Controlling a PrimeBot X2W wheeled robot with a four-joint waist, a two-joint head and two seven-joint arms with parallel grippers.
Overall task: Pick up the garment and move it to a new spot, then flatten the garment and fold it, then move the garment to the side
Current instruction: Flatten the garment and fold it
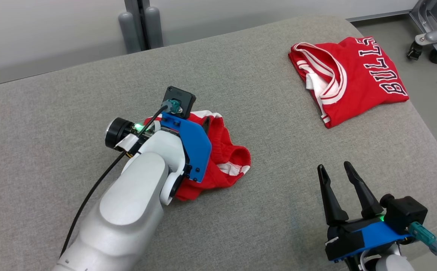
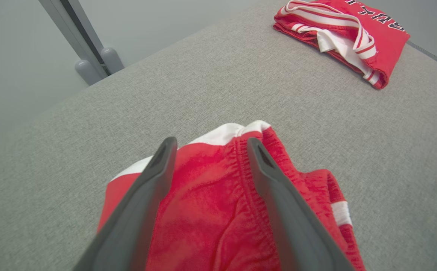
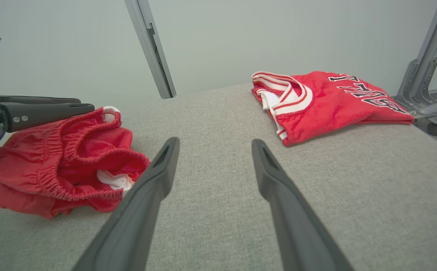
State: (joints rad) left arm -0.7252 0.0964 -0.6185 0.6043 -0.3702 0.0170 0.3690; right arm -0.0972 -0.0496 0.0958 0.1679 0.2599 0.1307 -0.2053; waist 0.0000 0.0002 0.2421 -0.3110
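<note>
I see left gripper (image 2: pixel 209 145) jaws wide apart over crumpled red shorts (image 1: pixel 228 152), gripping nothing | right gripper (image 1: pixel 333 166) jaws apart, empty, above tabletop (image 1: pixel 263 113).

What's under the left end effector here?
Crumpled red shorts lie under the open left end effector, on the grey cushion. The wrist covers part of the shorts in the head view; whether it touches the fabric cannot be told.

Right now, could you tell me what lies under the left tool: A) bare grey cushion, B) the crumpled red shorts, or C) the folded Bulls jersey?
B: the left tool, open, sits over the crumpled red shorts, while the folded jersey lies apart toward the far right.
</note>
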